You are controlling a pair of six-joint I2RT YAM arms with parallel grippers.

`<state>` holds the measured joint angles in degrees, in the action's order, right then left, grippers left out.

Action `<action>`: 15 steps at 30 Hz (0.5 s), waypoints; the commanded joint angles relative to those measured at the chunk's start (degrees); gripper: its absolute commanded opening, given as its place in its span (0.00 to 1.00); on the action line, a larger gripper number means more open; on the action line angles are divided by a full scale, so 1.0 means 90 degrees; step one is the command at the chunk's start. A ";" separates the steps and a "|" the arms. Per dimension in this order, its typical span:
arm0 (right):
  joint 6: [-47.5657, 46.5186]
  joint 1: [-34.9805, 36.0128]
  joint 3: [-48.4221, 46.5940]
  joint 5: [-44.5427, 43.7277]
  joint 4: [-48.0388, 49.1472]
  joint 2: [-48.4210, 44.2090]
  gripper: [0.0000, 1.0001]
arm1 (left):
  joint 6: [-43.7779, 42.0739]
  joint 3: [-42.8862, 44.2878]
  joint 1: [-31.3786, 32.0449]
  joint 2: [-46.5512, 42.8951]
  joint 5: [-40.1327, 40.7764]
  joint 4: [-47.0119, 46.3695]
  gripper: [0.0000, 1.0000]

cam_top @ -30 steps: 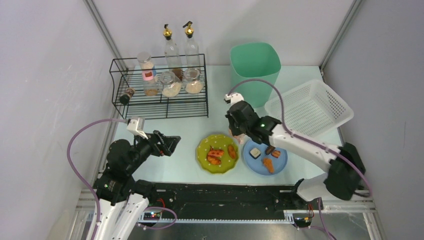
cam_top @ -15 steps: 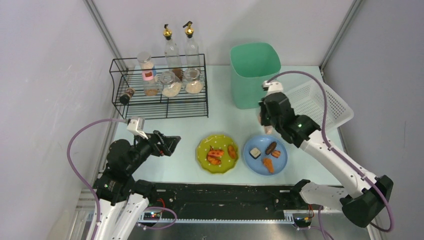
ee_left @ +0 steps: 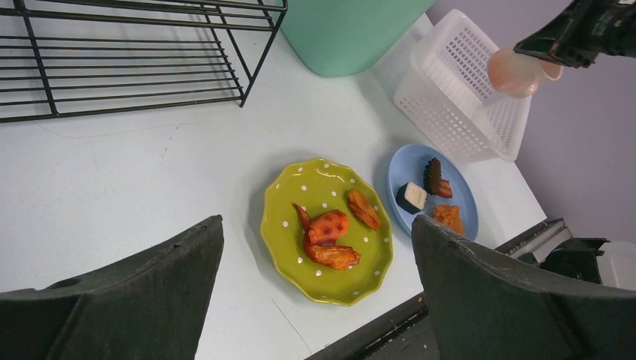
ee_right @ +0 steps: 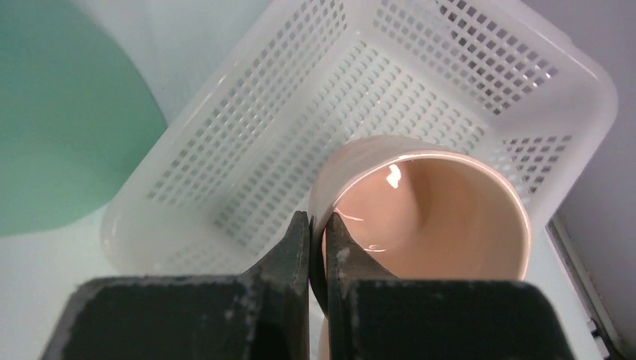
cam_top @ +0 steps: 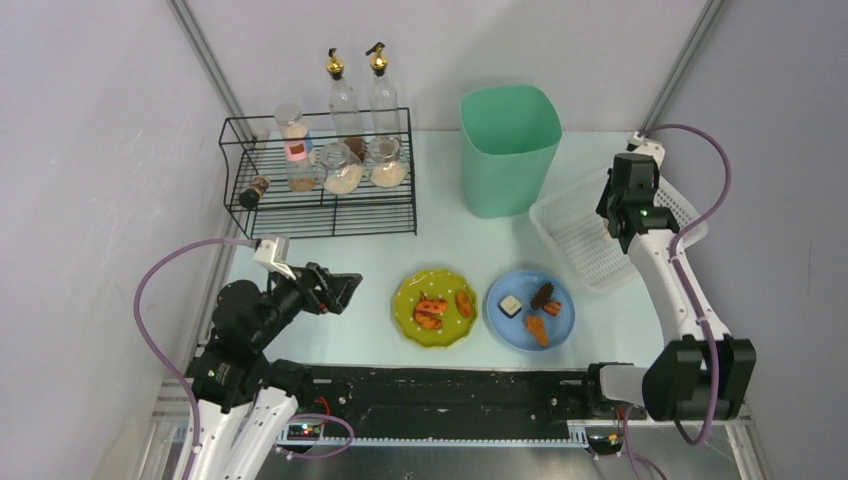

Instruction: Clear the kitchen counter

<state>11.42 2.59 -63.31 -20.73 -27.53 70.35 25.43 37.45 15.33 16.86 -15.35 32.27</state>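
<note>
Top view, biggest first: the kitchen counter [cam_top: 450, 245], pale mint, fills the middle of the frame, w/ alu posts at the back corners. Black wire rack [cam_top: 300, 215] sits at 10 o'clock on it, jars [cam_top: 343, 165] on its shelf, two pump bottles [cam_top: 336, 90] at its back edge. Green bin [cam_top: 508, 150] stands at 12–1 o'clock. White basket [cam_top: 560, 215] at 3 o'clock, just beside the bin.

Right gripper [ee_right: 315, 225] hangs over the basket, fingers pinched tight on the wall of a pink cup [ee_right: 442, 217]: one finger inside the rim, one outside, cup mouth facing the wrist cam.

Left gripper [ee_left: 315, 225] hovers at 8 o'clock, fingers spread wide, nothing between them.

Green dotted plate [cam_top: 410, 300] at 6 o'clock near the front edge, carrying orange-brown pieces [ee_left: 330, 229]. Blue plate [cam_top: 508, 328] just beside it on the 3 o'clock side, w/ a white block [ee_left: 411, 196], a dark piece and orange bits.
</note>
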 commanded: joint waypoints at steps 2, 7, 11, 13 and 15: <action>-0.0842 -0.0454 -0.0134 0.0666 0.1694 0.0666 0.00 | -0.0024 -0.0023 -0.0043 -0.0019 -0.0167 -0.0084 0.98; -0.1725 -0.0869 -0.0139 0.0875 0.2800 0.1458 0.00 | -0.0030 -0.0021 -0.0043 0.0006 -0.0207 -0.0082 0.98; -0.2078 -0.1382 -0.0440 0.1694 0.2780 0.1992 0.00 | -0.0024 -0.0021 -0.0030 -0.0008 -0.0208 -0.0081 0.98; -0.2250 -0.1692 -0.0760 0.2666 0.2410 0.2299 0.00 | -0.0029 -0.0021 -0.0033 -0.0010 -0.0199 -0.0075 0.98; -0.2427 -0.1913 -0.1042 0.3419 0.2167 0.2559 0.00 | -0.0028 -0.0021 -0.0034 -0.0001 -0.0198 -0.0084 0.98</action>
<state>-4.64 -11.11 -65.52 -3.49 -10.79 91.09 25.43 37.45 15.33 16.86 -15.86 32.27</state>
